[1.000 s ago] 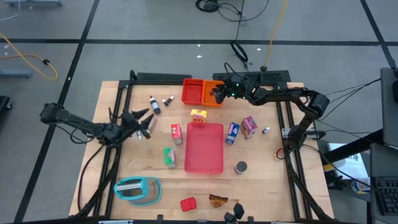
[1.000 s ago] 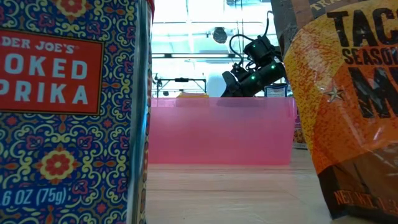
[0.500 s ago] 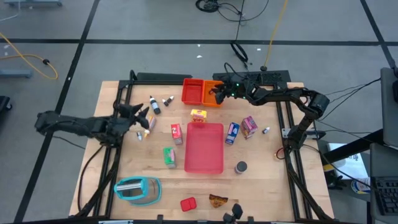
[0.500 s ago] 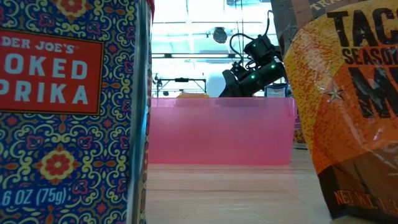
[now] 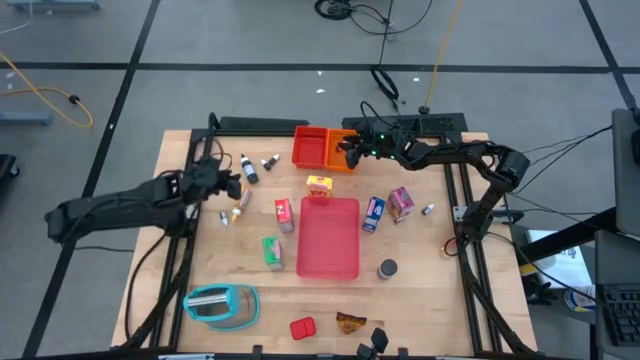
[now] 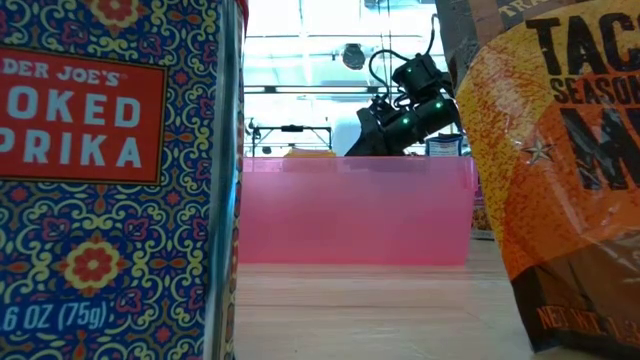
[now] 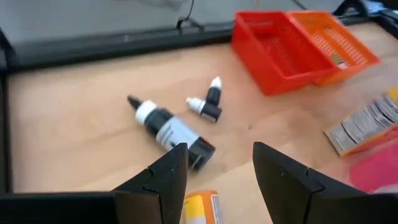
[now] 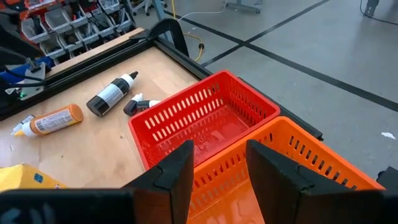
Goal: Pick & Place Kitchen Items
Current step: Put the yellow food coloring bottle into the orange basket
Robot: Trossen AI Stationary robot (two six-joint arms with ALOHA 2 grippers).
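Note:
My left gripper (image 5: 228,185) (image 7: 217,168) is open, low over the table's left part. It points at a dark bottle with a white label (image 7: 171,132) (image 5: 247,168) lying on its side, and a smaller dark bottle (image 7: 208,104) lies just beyond. An orange-yellow bottle (image 5: 240,203) (image 7: 202,208) lies under the fingers. My right gripper (image 5: 350,150) (image 8: 221,165) is open above the orange bin (image 5: 343,155) (image 8: 292,168). Yellow (image 5: 319,184), red (image 5: 284,213), green (image 5: 272,251), blue (image 5: 373,213) and pink (image 5: 401,203) boxes lie around the pink tray (image 5: 328,237).
The red bin (image 5: 310,147) (image 8: 205,118) sits beside the orange one at the far edge. A grey can (image 5: 387,268), a red packet (image 5: 302,327), a brown packet (image 5: 350,322) and a teal object (image 5: 220,305) lie nearer. A paprika tin (image 6: 110,180) and a taco packet (image 6: 560,150) fill the low view.
My left arm has swung, and its gripper has moved a little toward the far edge, turning toward the dark bottles. My right gripper has stayed above the orange bin.

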